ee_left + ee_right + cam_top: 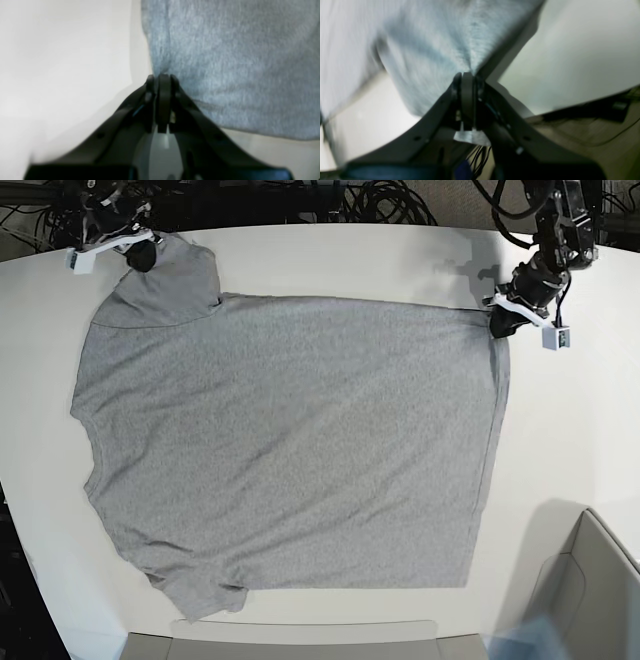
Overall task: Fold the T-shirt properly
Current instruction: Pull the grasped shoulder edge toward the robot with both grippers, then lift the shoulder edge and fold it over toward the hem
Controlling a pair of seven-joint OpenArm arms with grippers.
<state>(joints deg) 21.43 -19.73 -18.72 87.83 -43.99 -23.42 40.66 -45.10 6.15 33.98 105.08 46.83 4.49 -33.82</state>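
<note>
The heather-grey cotton T-shirt (290, 440) is spread plain side up on the white table (560, 410). Its far corners are clamped by the left gripper (497, 327) and right gripper (143, 256). A level, matched carry toward the near edge is judged next.

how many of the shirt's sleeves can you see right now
2. On the heather-grey cotton T-shirt, one short sleeve sits at the base view's top left, the other at the bottom left; neither looks hidden.

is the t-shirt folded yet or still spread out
Spread out. In the base view the T-shirt lies flat in a single layer across the table, both sleeves out; only the two far corners are lifted, the sleeve one bunched.
</note>
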